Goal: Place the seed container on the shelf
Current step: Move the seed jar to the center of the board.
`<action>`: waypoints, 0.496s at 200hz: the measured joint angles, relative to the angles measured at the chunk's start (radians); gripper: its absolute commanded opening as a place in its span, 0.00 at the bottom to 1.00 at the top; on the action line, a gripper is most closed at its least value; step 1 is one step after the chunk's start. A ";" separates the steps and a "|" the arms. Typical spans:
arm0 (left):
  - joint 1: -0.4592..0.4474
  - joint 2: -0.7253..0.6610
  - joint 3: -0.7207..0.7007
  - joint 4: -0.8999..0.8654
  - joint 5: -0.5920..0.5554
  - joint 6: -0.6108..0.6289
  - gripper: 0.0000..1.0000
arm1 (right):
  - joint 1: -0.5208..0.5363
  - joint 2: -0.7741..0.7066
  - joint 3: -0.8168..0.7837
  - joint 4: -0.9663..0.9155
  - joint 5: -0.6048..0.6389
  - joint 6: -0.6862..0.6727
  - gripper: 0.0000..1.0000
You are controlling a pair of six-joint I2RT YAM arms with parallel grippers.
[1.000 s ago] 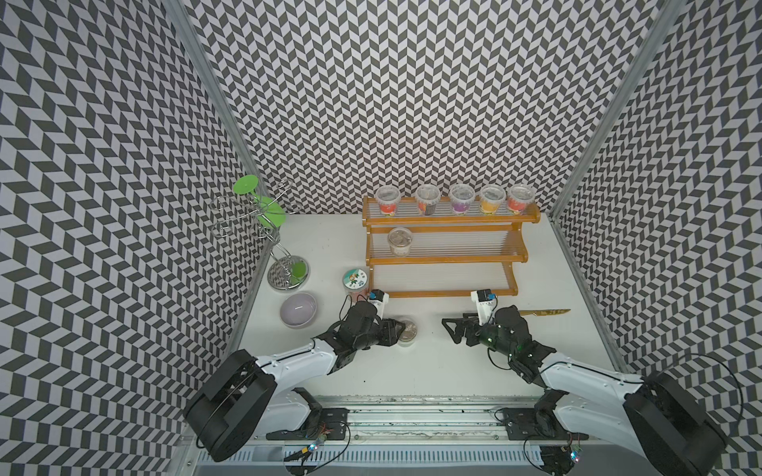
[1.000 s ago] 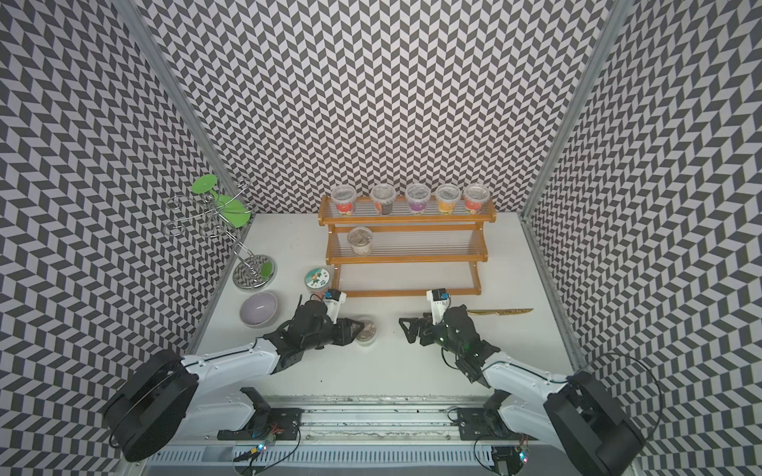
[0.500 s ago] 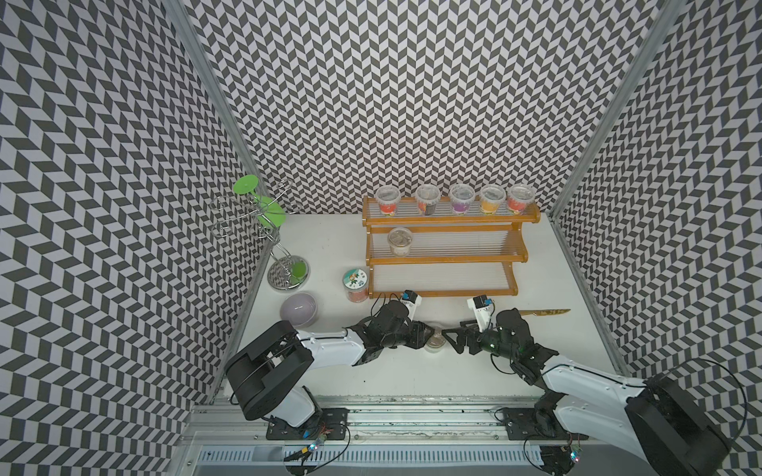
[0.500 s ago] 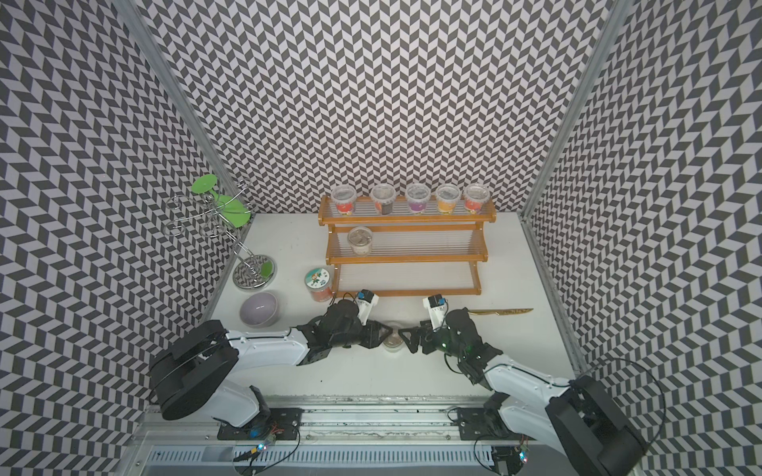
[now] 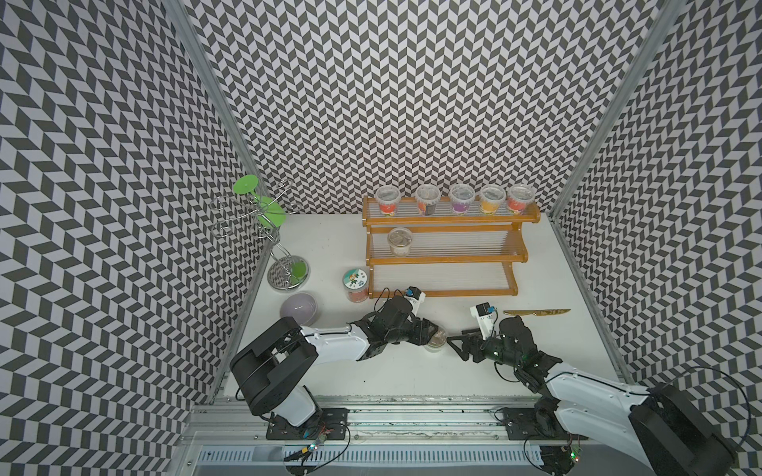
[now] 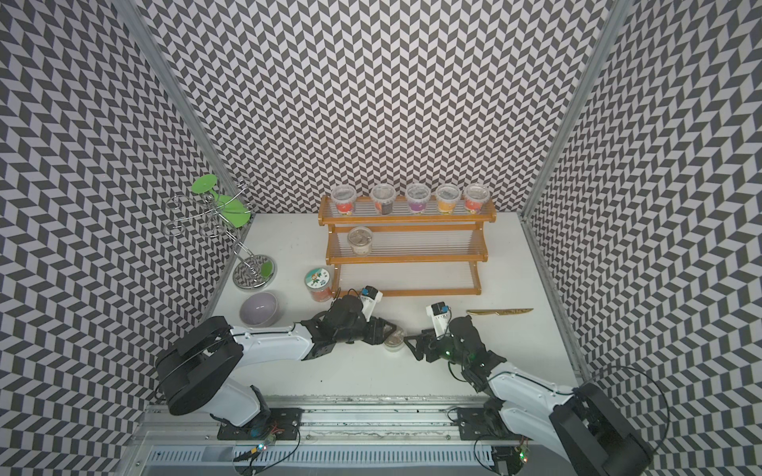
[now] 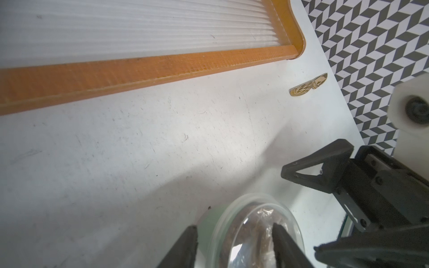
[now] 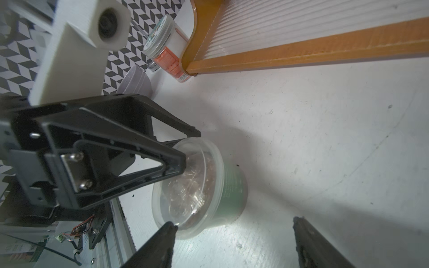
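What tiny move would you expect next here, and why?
Probably the right gripper should ease forward until the seed container sits squarely between its fingers, and only then close. Its jaws stand wide, with one fingertip by the container's rim and most of the container ahead of them. The container rests on the table, with the left gripper at its lid.

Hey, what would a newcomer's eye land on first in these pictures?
Probably the black-and-white chevron walls boxing in the white table. Next, the left pincer and right pincer meeting at the clear seed container near the table's front middle, and behind them the orange-brown shelf with five colourful jars along its top tier.
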 measured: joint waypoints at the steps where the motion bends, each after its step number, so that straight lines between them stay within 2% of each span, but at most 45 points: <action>1: 0.000 -0.001 0.000 -0.001 -0.001 0.004 0.70 | 0.000 -0.001 0.000 -0.001 0.005 0.002 0.82; 17: -0.003 -0.022 -0.004 -0.018 -0.025 0.047 0.77 | 0.000 -0.023 0.000 -0.008 0.060 0.033 0.83; 52: -0.018 -0.121 -0.070 0.008 -0.095 0.164 0.83 | 0.000 -0.087 -0.013 -0.007 0.146 0.097 0.86; 72: -0.025 -0.170 -0.112 0.046 -0.127 0.209 0.85 | 0.000 -0.095 -0.023 -0.001 0.141 0.101 0.85; 99: -0.035 -0.239 -0.175 0.106 -0.167 0.237 0.86 | 0.000 -0.085 -0.014 -0.001 0.037 0.053 0.84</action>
